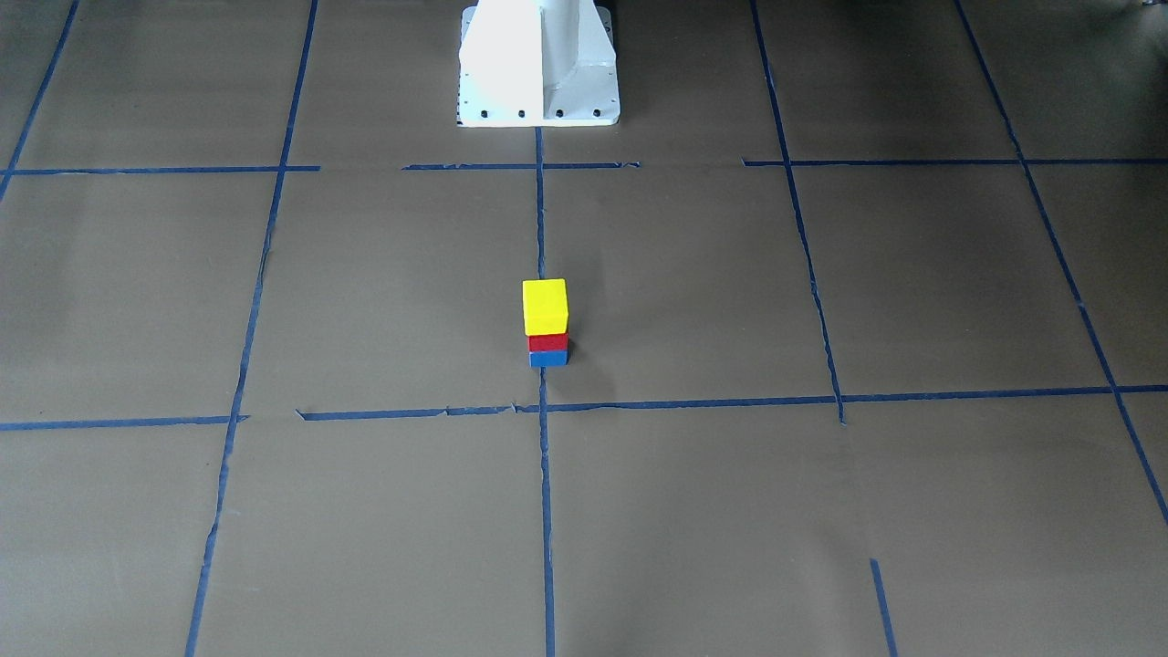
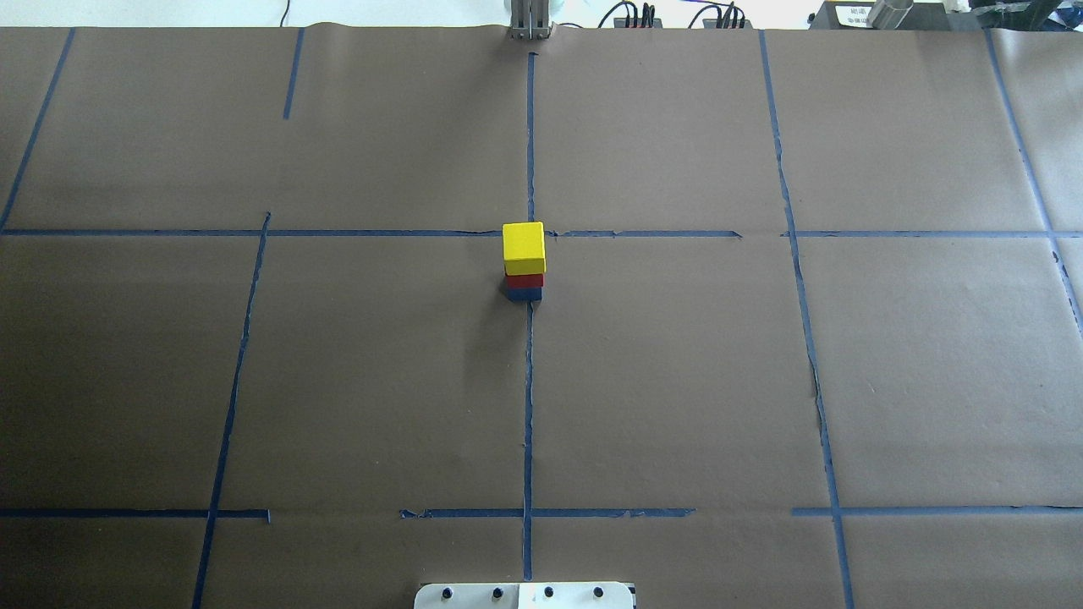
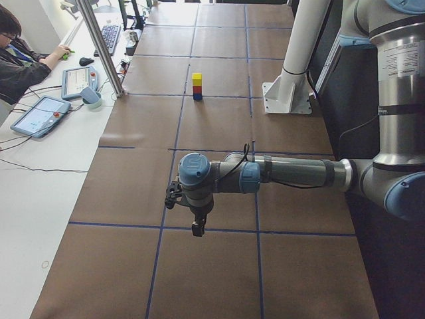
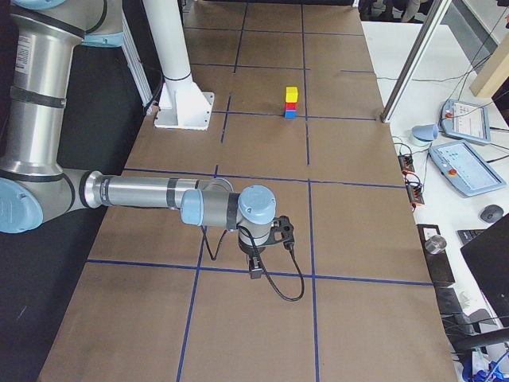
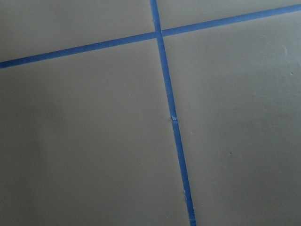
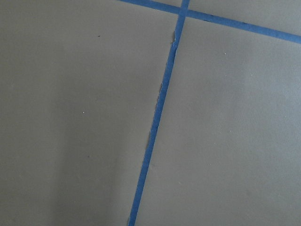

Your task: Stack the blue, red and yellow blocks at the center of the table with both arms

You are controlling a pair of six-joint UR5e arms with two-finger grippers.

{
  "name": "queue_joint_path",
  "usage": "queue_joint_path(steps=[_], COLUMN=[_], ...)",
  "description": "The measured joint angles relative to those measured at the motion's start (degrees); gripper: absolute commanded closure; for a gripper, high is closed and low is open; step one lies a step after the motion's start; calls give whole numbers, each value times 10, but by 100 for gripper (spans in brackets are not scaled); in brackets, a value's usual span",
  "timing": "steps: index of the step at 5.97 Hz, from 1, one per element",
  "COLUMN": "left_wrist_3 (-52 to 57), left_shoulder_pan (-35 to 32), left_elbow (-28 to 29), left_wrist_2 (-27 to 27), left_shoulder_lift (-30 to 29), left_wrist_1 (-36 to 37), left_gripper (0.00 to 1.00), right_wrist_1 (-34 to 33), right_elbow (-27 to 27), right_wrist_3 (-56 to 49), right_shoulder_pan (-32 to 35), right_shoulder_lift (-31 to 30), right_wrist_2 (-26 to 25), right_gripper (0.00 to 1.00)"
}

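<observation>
Left claw (image 3: 197,229) and right claw (image 4: 255,270), grip untellable, hang well apart from yellow block (image 1: 545,307) atop red block (image 1: 548,342) atop blue block (image 1: 548,359); stacking looks finished, no further move needed.

blue tape lines (image 2: 528,381) grid the brown paper (image 2: 677,381) — an operator (image 3: 16,63) sits near a keyboard (image 3: 108,38) and a tablet (image 3: 38,114).

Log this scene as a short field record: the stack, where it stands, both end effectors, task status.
stack order: blue block at bottom, red block in middle, yellow block on top
stack place: upright on the centre tape line of the table
left end effector: far from the stack, above the table; open or shut cannot be told
right end effector: far from the stack; state cannot be told
task status: stack looks complete
</observation>
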Motion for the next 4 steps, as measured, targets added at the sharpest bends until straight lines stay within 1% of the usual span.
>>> queue_joint_path(steps=[2,4], left_wrist_3=[2,3], left_shoulder_pan=[0,1], left_elbow=[5,-4], left_wrist_2=[-2,0], left_shoulder_lift=[-1,-4], left_wrist_1=[-4,-5], left_gripper=[0,0], right_wrist_1=[0,0], right_elbow=[1,0], right_wrist_3=[0,1], right_shoulder_pan=[0,0], right_shoulder_lift=[-2,-2], right_wrist_2=[0,0], right_gripper=[0,0])
